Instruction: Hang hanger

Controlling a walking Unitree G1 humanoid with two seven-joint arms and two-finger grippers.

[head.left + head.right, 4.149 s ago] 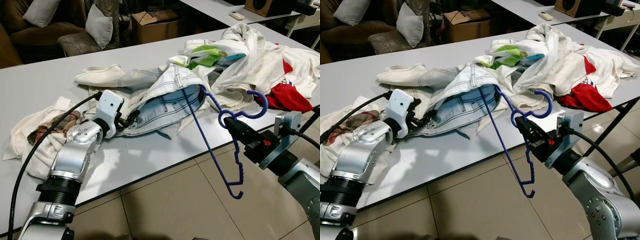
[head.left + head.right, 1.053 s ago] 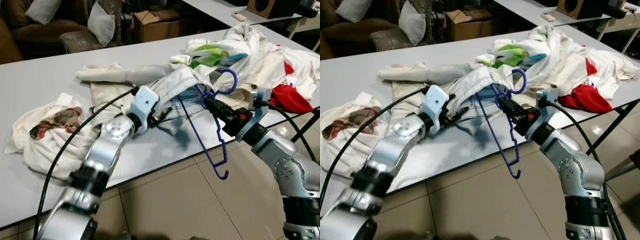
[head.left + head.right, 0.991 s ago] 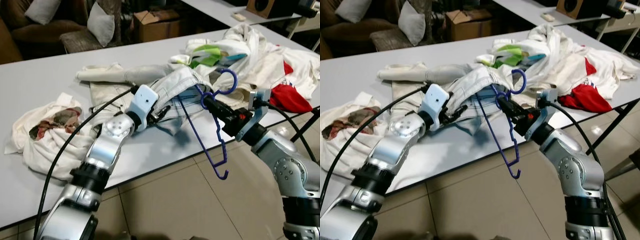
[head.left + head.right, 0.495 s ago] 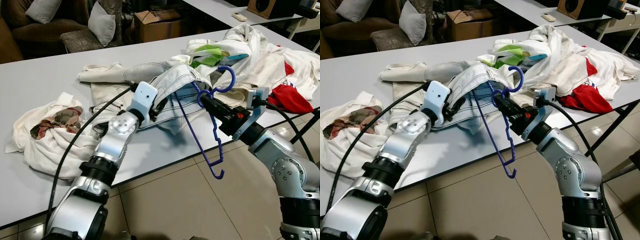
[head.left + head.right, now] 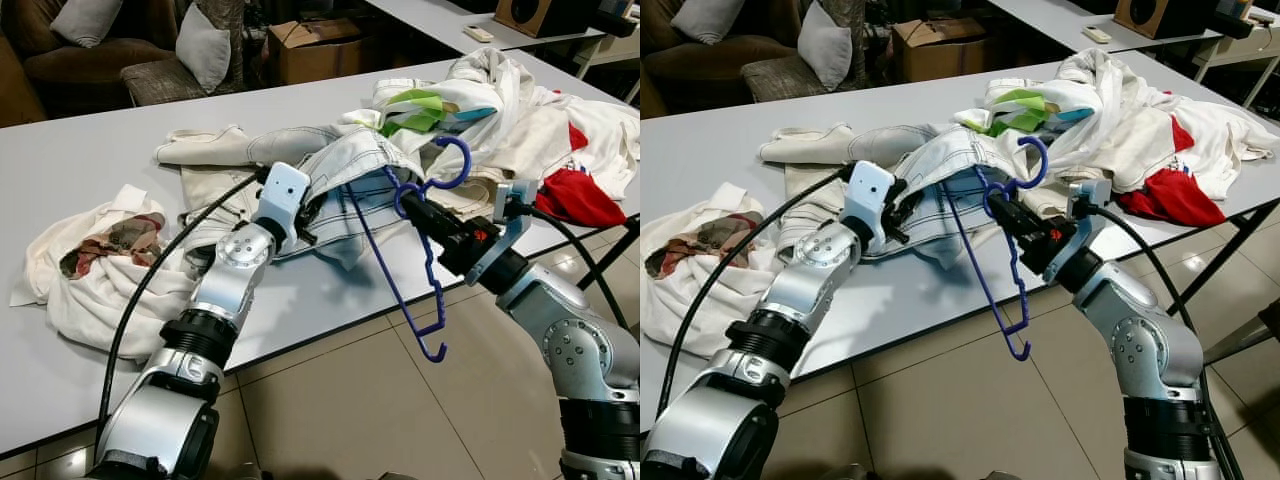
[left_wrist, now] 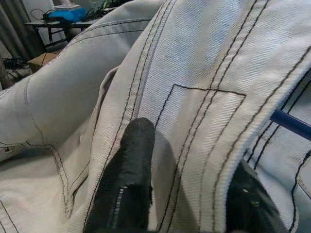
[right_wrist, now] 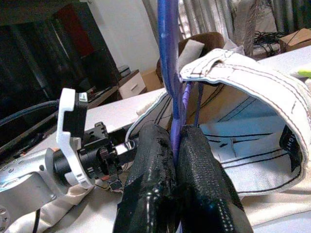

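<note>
— Where the table (image 5: 60,180) edge runs, what does the right gripper (image 5: 418,208) hold?
— Blue hanger (image 5: 425,262), fingers pinched on its neck; hook at 12 o'clock, lower end at 6 over the floor.
— Left gripper (image 5: 312,214)?
— Open around the pale jeans (image 5: 345,165) waistband, hanger's far arm inside.
— Wrist views?
— Right shows black fingers (image 7: 153,160) squeezing the blue wire; left, stitching between fingers.

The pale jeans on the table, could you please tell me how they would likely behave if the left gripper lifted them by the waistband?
The jeans would probably sag: they lie crumpled. Thick stitched denim suggests some weight. The left gripper open around the waistband should hold once closed; the weave looks rough.
</note>
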